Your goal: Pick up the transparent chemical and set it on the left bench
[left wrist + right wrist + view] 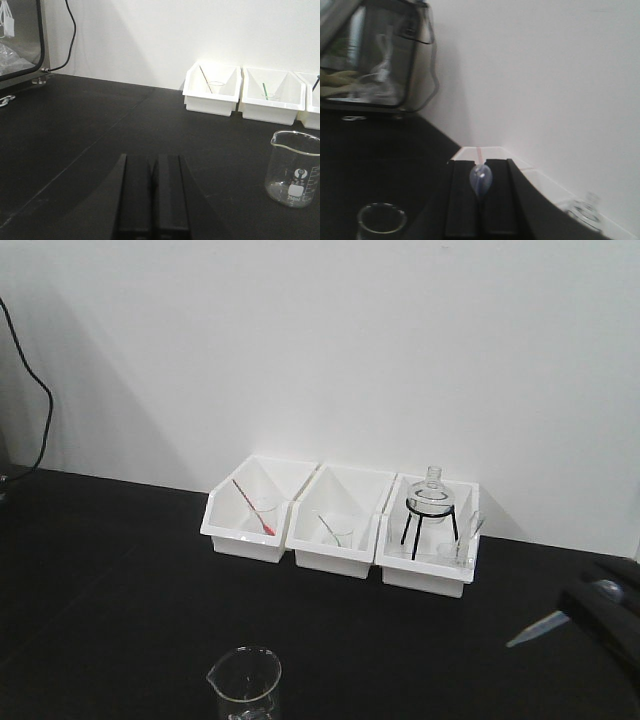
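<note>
Right claw (480, 167) reaching in from right side, hanging over black bench (120, 580). Fingers clamping clear pipette (545, 624) just below bulb, tip sticking out leftward and slanting down, well apart from white bins (340, 540). Left claw (152, 200) sitting low over bench, fingers pressed together, gripping nothing, beaker (295, 170) standing at its right.

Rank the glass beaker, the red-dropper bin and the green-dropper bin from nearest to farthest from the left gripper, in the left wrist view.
From the left gripper:
1. glass beaker, near right.
2. red-dropper bin, at the wall, right of centre.
3. green-dropper bin, beside it, farther right.
</note>
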You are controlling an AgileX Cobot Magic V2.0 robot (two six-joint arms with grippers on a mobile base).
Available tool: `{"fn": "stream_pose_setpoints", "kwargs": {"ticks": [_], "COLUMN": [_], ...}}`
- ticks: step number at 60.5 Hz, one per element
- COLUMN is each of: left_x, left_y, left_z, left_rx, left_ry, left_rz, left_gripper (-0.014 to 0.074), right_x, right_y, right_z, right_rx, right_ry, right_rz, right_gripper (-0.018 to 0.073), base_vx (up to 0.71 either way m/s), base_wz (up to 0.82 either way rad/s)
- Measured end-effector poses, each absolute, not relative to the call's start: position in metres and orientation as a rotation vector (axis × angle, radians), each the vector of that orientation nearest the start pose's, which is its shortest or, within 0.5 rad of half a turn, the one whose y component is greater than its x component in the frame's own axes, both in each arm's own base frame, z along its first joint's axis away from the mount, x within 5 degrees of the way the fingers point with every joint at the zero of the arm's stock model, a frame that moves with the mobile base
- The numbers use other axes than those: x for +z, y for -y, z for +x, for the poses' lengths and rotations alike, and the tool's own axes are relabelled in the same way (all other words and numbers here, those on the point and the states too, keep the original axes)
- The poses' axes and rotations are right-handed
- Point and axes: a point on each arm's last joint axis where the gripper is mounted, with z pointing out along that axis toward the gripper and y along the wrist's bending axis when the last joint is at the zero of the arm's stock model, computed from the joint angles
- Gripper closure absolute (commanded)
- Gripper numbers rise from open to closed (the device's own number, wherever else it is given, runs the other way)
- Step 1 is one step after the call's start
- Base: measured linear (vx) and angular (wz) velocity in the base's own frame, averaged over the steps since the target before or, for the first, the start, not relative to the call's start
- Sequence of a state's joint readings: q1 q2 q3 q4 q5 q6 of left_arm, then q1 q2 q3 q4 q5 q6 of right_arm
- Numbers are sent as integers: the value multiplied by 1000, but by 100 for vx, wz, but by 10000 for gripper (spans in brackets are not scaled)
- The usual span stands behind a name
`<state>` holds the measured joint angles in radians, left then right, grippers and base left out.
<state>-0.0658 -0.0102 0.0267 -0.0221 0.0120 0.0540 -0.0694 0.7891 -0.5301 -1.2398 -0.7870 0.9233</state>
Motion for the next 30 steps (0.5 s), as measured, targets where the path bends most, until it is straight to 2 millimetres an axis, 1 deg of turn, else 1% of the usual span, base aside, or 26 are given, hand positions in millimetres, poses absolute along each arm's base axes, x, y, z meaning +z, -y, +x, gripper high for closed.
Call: {"fn": "stream_pose_setpoints", "kwargs": {"ticks": [6, 11, 15, 19, 23, 30], "left_x": [204, 204, 204, 204, 204, 204], "left_y": [4, 4, 4, 4, 4, 4], "left_z": [57, 57, 57, 57, 57, 57], "left_rx": [-27, -27, -27, -27, -27, -27], "left_ry": [-1510, -1510, -1510, -1510, -1510, -1510], "left_rz": [74, 74, 74, 74, 74, 74], "left_gripper": [600, 600, 600, 600, 600, 600], "right_x": [351, 357, 363, 364, 363, 354], "right_y": [-57, -60, -68, -84, -103, -143], "right_z": [171, 189, 200, 210, 219, 235], "right_rx": [391, 428, 440, 441, 430, 403], "right_ry": [-1288, -1292, -1295, -1313, -1352, -1434], "right_rz": [-776, -786, -784, -793, -792, -809], "right_gripper": [562, 562, 562, 562, 562, 562], "base_vx": [0, 0, 0, 0, 0, 0], "base_wz": [0, 0, 0, 0, 0, 0]}}
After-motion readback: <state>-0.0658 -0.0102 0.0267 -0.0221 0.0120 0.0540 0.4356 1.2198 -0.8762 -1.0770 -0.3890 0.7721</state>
